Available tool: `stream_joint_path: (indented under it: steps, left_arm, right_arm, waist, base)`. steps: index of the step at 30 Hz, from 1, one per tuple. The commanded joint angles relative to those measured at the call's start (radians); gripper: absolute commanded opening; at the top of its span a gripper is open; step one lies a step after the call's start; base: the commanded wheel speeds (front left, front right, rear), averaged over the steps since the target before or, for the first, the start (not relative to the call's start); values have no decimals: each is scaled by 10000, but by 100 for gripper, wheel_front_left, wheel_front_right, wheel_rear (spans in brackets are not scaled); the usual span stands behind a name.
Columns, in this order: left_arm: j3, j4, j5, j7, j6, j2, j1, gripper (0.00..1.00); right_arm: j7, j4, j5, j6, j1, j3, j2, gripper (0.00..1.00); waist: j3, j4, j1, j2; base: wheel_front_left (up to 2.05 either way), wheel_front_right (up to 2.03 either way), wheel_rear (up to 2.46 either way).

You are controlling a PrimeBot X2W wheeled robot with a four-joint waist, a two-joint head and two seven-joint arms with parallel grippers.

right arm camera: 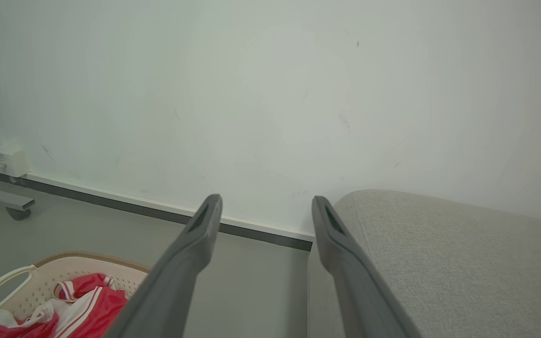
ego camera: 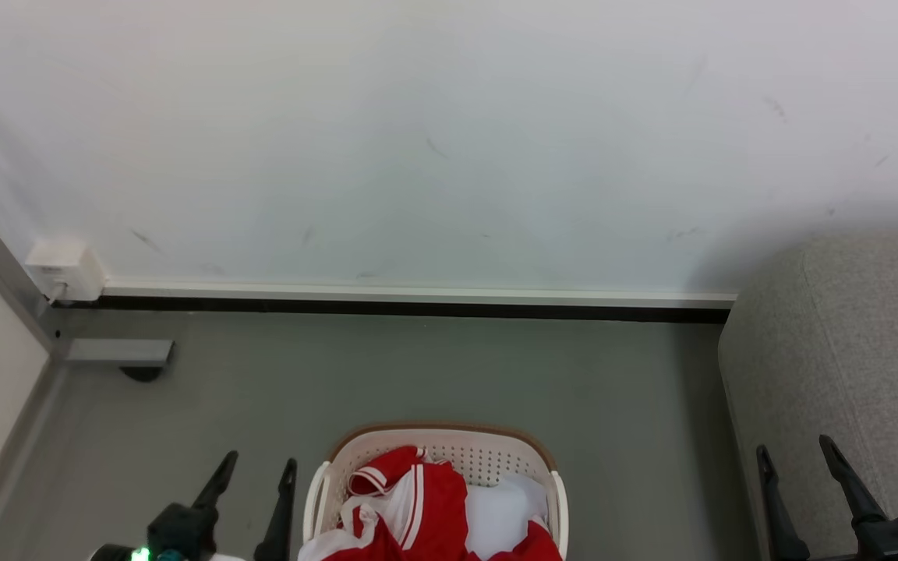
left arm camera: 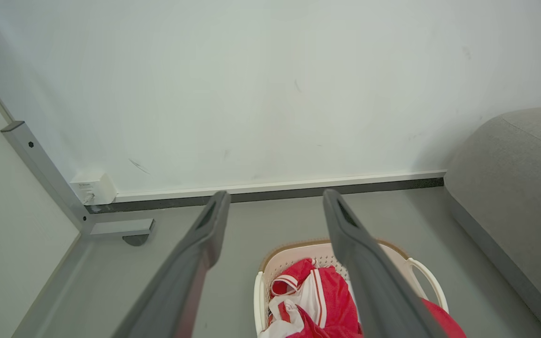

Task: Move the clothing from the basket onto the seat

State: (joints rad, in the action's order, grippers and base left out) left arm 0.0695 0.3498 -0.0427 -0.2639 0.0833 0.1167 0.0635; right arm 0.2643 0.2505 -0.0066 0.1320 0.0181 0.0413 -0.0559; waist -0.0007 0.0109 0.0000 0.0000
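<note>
Red-and-white clothing (ego camera: 433, 506) lay heaped in the cream basket (ego camera: 449, 433), which stood on the grey floor (ego camera: 418, 366) near a white wall (ego camera: 449, 140). The left gripper (ego camera: 259, 460) hung just beside the basket and the right gripper (ego camera: 793, 446) in front of the grey seat (ego camera: 846, 366), both with jaws spread wide and empty.
</note>
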Motion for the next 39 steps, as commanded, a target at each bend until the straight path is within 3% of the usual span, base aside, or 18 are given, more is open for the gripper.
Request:
stream_joint_path:
  steps: [1, 7, 13, 28, 39]
  left_arm:
    - [93, 96, 217, -10, 56, 64, 253, 100]
    - [739, 660, 403, -9, 215, -18, 1543, 100]
    - [1526, 2083, 675, 86, 338, -221, 3164, 100]
    - [2684, 5517, 440, 1692, 445, -551, 6512, 100]
    - [2787, 7202, 531, 2541, 3, -469, 8136, 100]
  right_arm:
    - [3, -79, -13, -24, 93, 66, 31, 100]
    - [3, -278, -73, -24, 551, 192, 43, 100]
    - [2, -503, -99, -24, 1252, 167, 54, 100]
    - [3, -1178, 453, -24, 2847, 189, 58, 100]
    - [3, -1681, 1040, -24, 3546, 95, 59, 100]
  waist:
    - [180, 5, 0, 0]
    - [1176, -7, 0, 0]
    - [2312, -198, 0, 0]
    - [5254, -1282, 0, 0]
    - [6980, -1962, 0, 0]
  base:
    - [0, 0, 0]
    - [0, 0, 0]
    - [0, 0, 0]
    - [0, 0, 0]
    - [0, 0, 0]
